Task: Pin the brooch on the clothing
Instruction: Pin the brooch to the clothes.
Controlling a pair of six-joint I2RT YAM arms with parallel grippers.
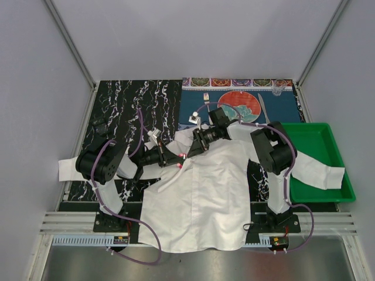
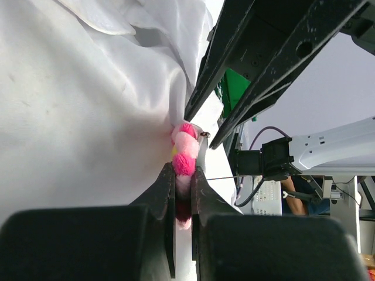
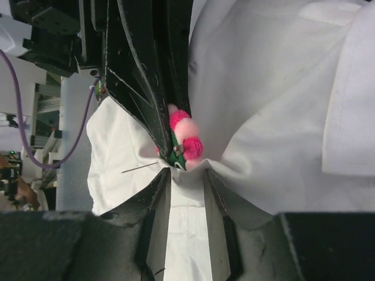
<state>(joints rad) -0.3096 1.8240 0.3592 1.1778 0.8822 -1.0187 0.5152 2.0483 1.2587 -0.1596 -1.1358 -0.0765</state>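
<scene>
The shirt (image 1: pixel 199 193) lies spread front-up over the middle of the table, its left sleeve (image 1: pixel 316 172) trailing into a green tray (image 1: pixel 337 193) at the right. Both arms reach in over its far left part, just near of the collar, and their tips meet there.

The left gripper (image 2: pixel 183 175) is clamped on the brooch (image 2: pixel 184 149). Its two fingers are pressed almost together on the lower petals, while the pink and pale tufts stand out beyond the tips, against a bunched ridge of white cloth. A thin bare pin (image 3: pixel 140 168) sticks out sideways from the brooch, clear of the fabric along the length that shows.

The right gripper (image 3: pixel 187 178) faces it from the opposite side with its fingers apart, and the shirt puckers up to a point between their tips, right under the brooch. Whether they touch the cloth cannot be told.

Far of the shirt, a red-and-teal plate (image 1: pixel 243 105) sits on a blue mat.
</scene>
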